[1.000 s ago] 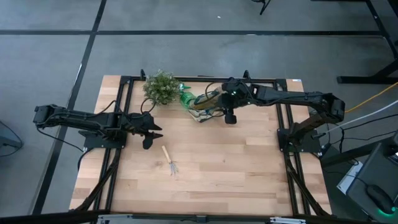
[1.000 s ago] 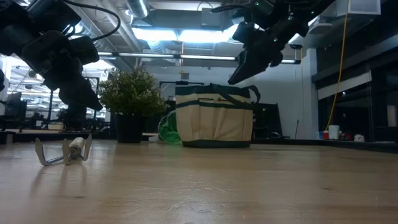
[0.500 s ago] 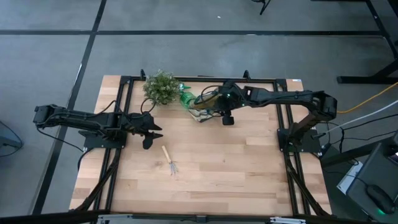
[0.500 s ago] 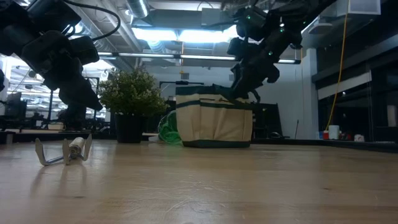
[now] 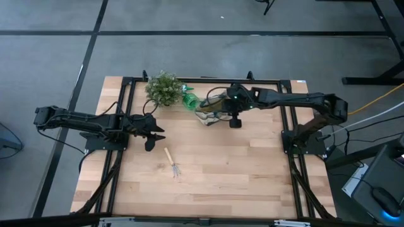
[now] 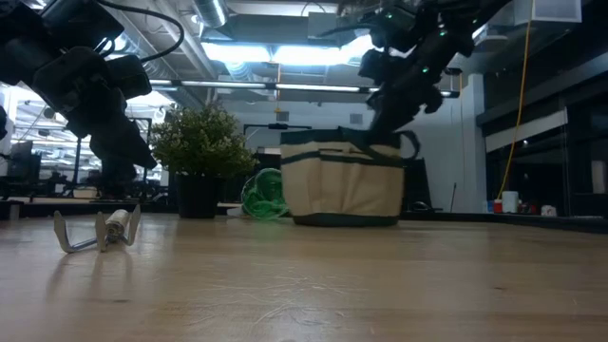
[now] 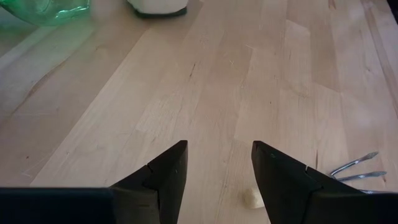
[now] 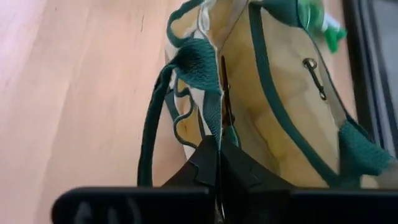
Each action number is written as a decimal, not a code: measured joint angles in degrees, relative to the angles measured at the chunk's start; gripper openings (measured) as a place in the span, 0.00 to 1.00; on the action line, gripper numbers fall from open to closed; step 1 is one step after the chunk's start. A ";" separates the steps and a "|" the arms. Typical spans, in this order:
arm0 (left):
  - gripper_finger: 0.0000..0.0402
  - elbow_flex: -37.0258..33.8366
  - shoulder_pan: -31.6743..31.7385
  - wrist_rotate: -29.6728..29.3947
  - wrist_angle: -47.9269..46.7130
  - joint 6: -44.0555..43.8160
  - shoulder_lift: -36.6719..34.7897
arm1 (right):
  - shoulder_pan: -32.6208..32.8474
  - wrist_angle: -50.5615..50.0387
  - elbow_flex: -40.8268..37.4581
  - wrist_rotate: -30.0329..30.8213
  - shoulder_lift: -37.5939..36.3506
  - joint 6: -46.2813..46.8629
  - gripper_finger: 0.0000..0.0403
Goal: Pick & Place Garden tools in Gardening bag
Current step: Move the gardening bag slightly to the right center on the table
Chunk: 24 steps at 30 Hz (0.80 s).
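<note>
Dragged rightward since a moment ago, the beige fabric gardening bag with green trim (image 6: 348,189) sits near the wooden tabletop's (image 5: 252,170) far edge, its rim pinched by the right pincer (image 8: 218,157). Left pincer (image 7: 217,171) hovers spread over bare wood, the wood-handled mini rake (image 5: 172,162) close by.

No text, label, brand, number or sign can be read in any of the views. The beige fabric tote with dark green trim (image 6: 346,186) shows plain panels with no lettering, and the light wooden plank tabletop (image 5: 240,170) bears no markings. Things in the room beyond the table are too small to make out any writing on them.
</note>
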 joint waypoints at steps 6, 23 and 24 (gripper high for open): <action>0.44 0.02 0.00 0.01 0.00 0.00 0.00 | -0.02 -10.53 0.00 0.02 -4.35 0.76 0.01; 0.43 0.01 0.02 0.00 -0.02 0.00 -0.02 | 3.36 -31.56 0.00 -1.09 -9.83 11.81 0.01; 0.43 0.02 0.02 0.02 -0.02 0.00 0.00 | 3.84 -31.83 0.00 -1.19 -9.84 12.53 0.01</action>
